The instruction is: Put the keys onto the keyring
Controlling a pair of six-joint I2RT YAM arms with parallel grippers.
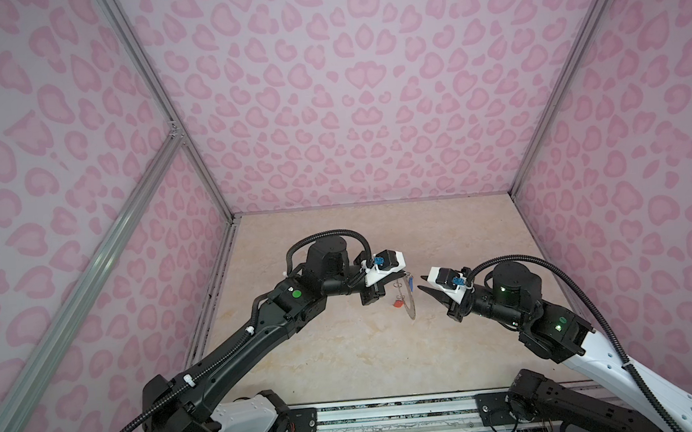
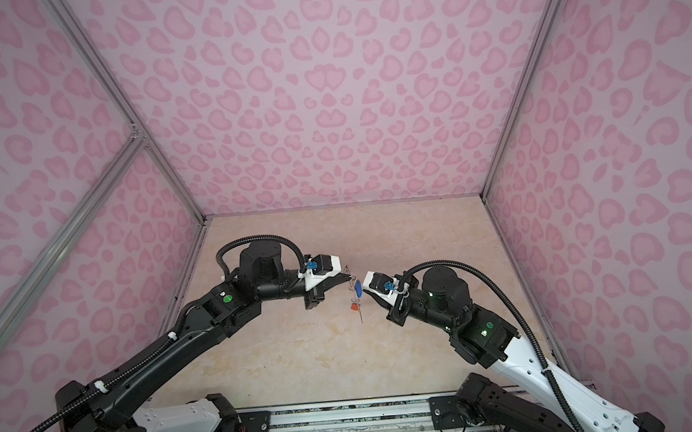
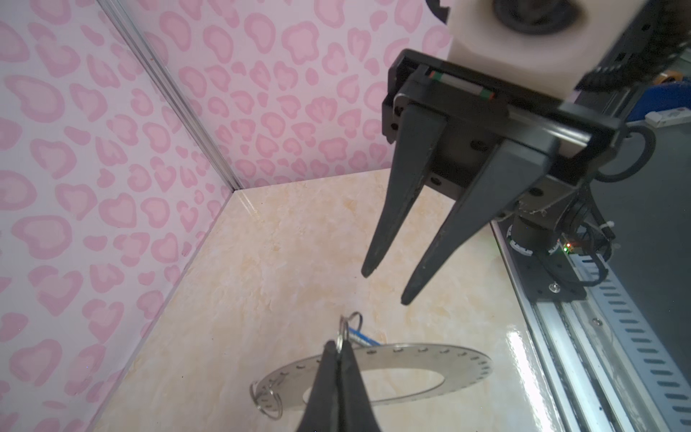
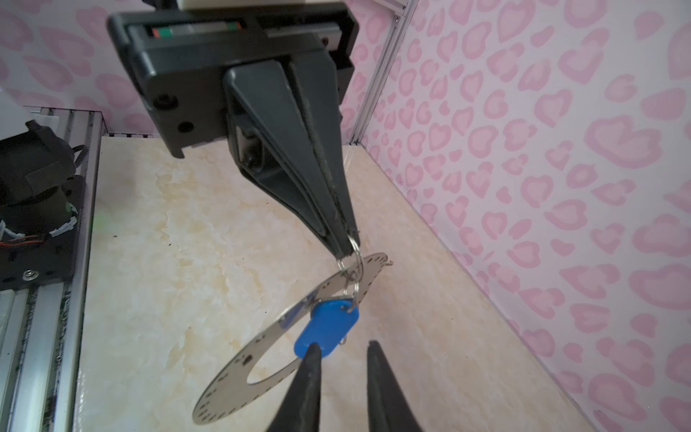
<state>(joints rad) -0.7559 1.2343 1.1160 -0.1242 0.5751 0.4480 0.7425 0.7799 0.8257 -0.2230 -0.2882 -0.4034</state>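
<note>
While left fingers (image 4: 295, 179) pinch wire loop (image 4: 353, 258), keyring (image 4: 220, 392) hangs edge-down.

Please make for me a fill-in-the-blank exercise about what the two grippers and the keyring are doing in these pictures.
1. The left gripper is shut on a thin wire ____ at the edge of the keyring.
2. The jaws of the right gripper stand ____ and hold nothing.
3. The tag nearest the right gripper is ____ in colour.
4. In a top view, a second tag shows beside the keyring; its colour is ____.
Missing words: loop; open; blue; red.
</note>
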